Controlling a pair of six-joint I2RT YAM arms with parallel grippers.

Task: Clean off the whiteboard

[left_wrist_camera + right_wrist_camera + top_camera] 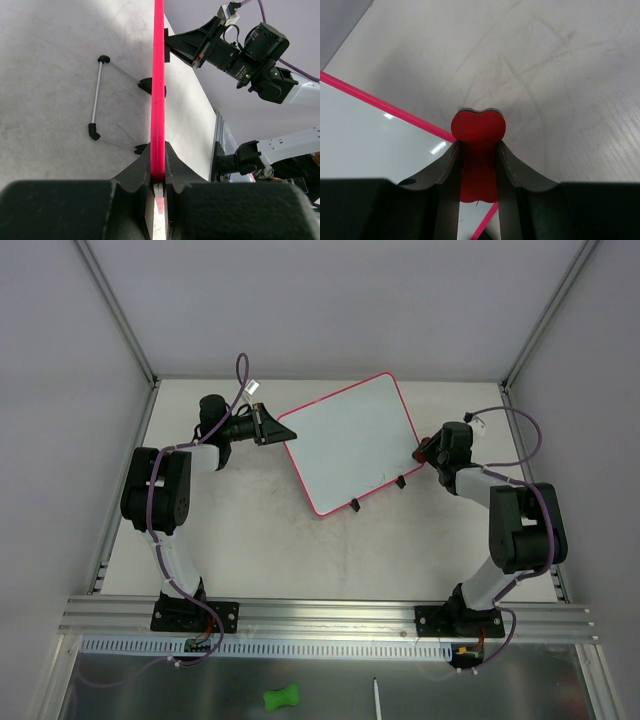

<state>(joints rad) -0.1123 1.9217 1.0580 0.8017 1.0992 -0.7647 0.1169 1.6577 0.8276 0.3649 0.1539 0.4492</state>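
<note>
Over scuffed tabletop [250, 540], pink-framed whiteboard [350, 440]

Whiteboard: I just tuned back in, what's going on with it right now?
The left gripper is shut on the pink frame of the whiteboard, clamping its left edge. The right gripper holds a red bone-shaped eraser at the board's right edge, near a corner, where it overlaps the frame. In the top view the white surface looks mostly blank, with a few faint marks visible.
</note>
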